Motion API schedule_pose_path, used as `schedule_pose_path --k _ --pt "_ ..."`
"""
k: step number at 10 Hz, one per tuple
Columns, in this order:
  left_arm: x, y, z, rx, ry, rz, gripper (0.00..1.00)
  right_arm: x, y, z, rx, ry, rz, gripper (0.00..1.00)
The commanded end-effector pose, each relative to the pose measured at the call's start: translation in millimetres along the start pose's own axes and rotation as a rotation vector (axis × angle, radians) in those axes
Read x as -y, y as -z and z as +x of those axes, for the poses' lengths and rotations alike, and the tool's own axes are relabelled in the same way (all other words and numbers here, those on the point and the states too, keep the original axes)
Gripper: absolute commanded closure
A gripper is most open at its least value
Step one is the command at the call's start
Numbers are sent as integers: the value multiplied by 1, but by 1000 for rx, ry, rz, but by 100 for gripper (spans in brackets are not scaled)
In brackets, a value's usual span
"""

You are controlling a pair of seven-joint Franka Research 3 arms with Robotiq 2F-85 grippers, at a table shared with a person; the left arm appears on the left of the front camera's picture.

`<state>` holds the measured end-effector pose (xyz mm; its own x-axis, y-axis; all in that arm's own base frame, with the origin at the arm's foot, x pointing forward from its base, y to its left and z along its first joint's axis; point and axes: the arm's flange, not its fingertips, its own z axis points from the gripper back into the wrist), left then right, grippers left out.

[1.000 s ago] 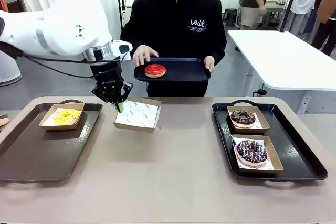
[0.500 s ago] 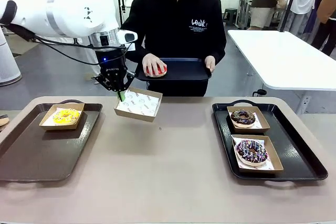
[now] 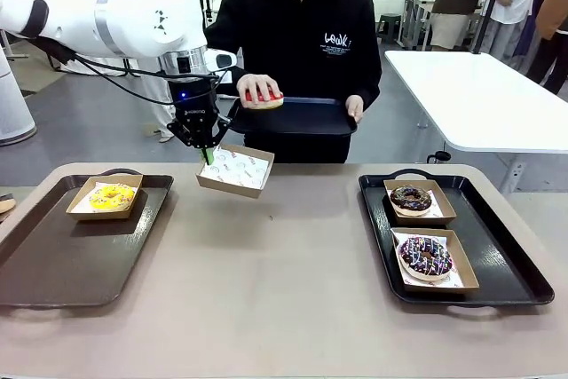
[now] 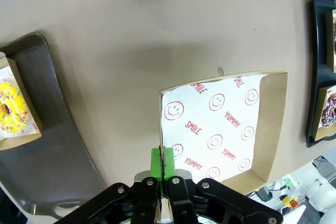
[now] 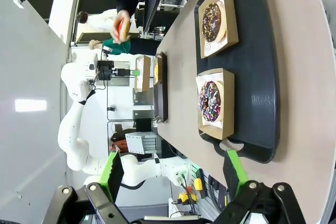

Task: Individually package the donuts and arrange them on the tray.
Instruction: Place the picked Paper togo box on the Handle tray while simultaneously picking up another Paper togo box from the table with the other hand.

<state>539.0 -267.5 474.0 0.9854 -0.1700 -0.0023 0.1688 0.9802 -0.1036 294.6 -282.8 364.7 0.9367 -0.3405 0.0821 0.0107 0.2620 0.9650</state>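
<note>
The left gripper [image 3: 206,153] holds an empty paper-lined carton [image 3: 235,169] by its rim, fingers clamped, tilted above the worktop [image 3: 284,308]. The person's hand [image 3: 259,89] lifts the red donut [image 3: 264,99] off a black tray [image 3: 306,118]. The right gripper [image 5: 173,170] fingers are spread wide.

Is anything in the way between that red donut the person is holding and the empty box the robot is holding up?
Nothing visible. The red donut sits under the person's hand, just above and behind the open box.
</note>
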Motion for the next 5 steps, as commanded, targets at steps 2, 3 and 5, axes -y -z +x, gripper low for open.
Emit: schedule_pose_path --k 2,3,5 --pt "0 0 0 0 0 0 100 -1 -1 0 5 10 2 0" --pt "0 0 0 0 0 0 100 -1 -1 0 5 10 2 0" --pt "0 0 0 0 0 0 100 -1 -1 0 5 10 2 0"
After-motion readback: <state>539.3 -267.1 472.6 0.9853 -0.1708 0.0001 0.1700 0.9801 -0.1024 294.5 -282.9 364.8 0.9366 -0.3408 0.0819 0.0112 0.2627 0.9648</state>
